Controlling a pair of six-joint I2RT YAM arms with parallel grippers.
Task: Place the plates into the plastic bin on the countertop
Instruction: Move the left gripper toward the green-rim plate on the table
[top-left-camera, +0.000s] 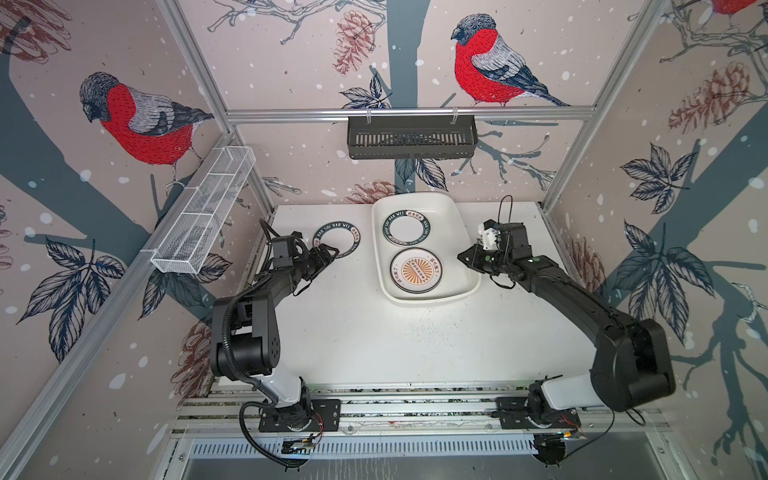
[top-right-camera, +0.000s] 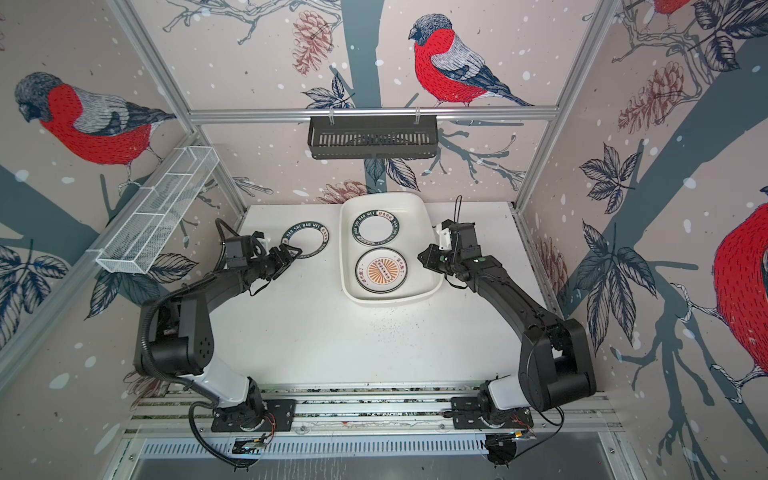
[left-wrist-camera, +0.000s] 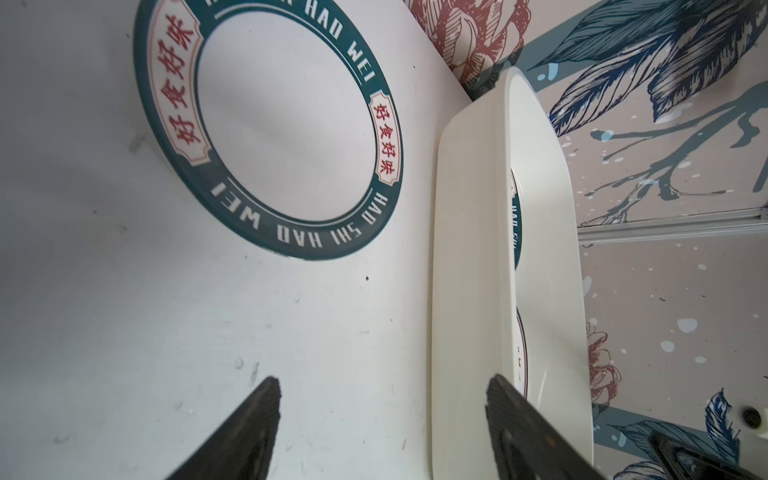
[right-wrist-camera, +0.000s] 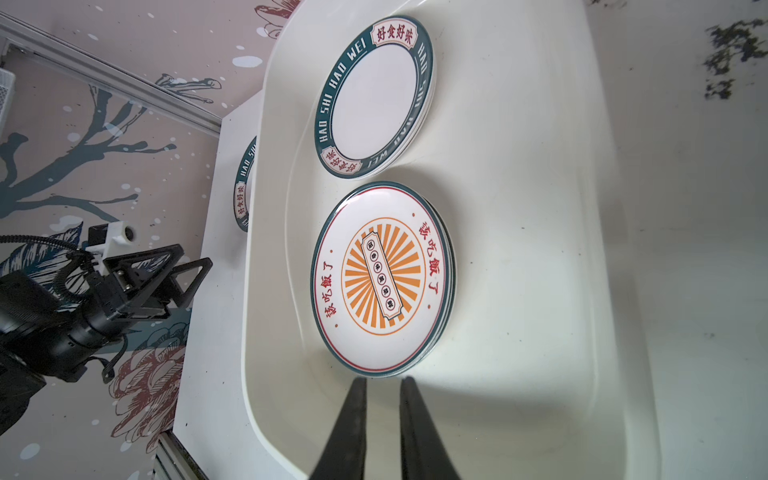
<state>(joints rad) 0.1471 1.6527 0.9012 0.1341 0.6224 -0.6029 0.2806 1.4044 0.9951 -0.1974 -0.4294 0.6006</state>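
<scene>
Left wrist view gives us the lettering up close: a lone plate lies flat on the countertop, its dark teal rim reading "HAO SHI HAO WEI", with red "好食好味" in two cream panels. The left gripper hangs just short of that plate, fingers spread wide, nothing between them.

Over to the right wrist view, and we count two plates face up inside the bin, side by side. One is another teal-rimmed plate with the same "HAO SHI HAO WEI" and "好食好味". Next to it sits a sunburst plate, orange rays at the centre and red "該吃飯了" down each side; the small characters on its middle banner are too fine for us to read. More rims peek out under both, so each tops a stack, though we cannot tell how many lie beneath. The right gripper sits over the bin just beside the sunburst plate, fingers drawn almost together with only a sliver of gap, pinching nothing.

So we see three plate faces in all: two in the bin, one out.
</scene>
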